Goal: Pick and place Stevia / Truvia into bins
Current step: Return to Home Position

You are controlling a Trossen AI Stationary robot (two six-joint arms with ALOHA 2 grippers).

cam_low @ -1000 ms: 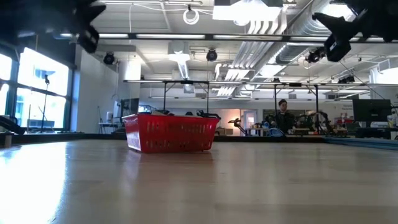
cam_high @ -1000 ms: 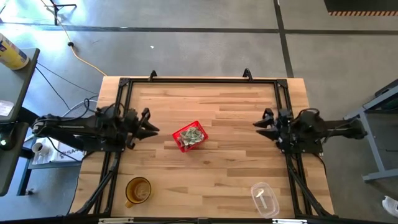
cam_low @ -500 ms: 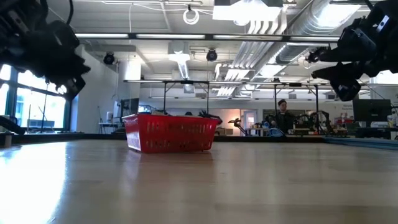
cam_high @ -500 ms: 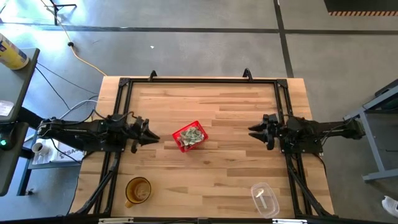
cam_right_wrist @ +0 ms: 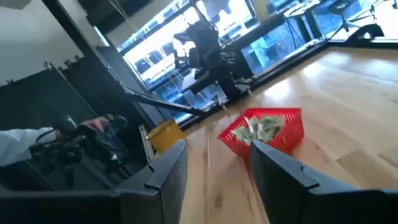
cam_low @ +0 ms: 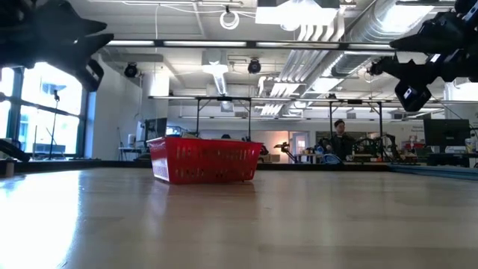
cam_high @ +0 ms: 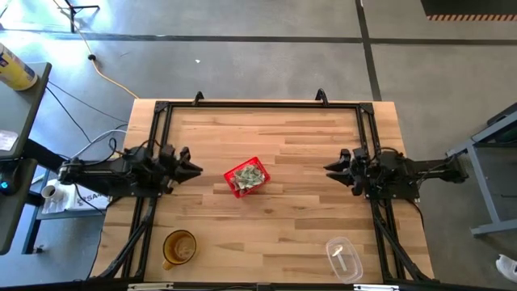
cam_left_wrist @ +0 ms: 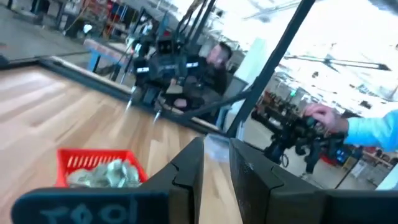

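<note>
The wooden table (cam_high: 307, 218) is standing in a large workshop hall. The left pincer (cam_high: 196, 170) is hovering over its left side, slightly open and holding nothing. In the middle, the red basket (cam_high: 245, 179) is holding the heaped Stevia packets (cam_high: 251, 175). The right pincer (cam_high: 328, 168) is hovering wider open, also empty. The high view is showing an amber cup (cam_high: 179, 246) and a clear plastic container, which the low view is leaving out.

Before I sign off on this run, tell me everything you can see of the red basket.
The red basket is a small rectangular plastic bin with slotted mesh walls. It stands upright near the middle of the wooden table, turned at an angle to its edges. Pale green and white packets lie piled inside. The left gripper and right gripper are off to either side, and neither touches it.
</note>
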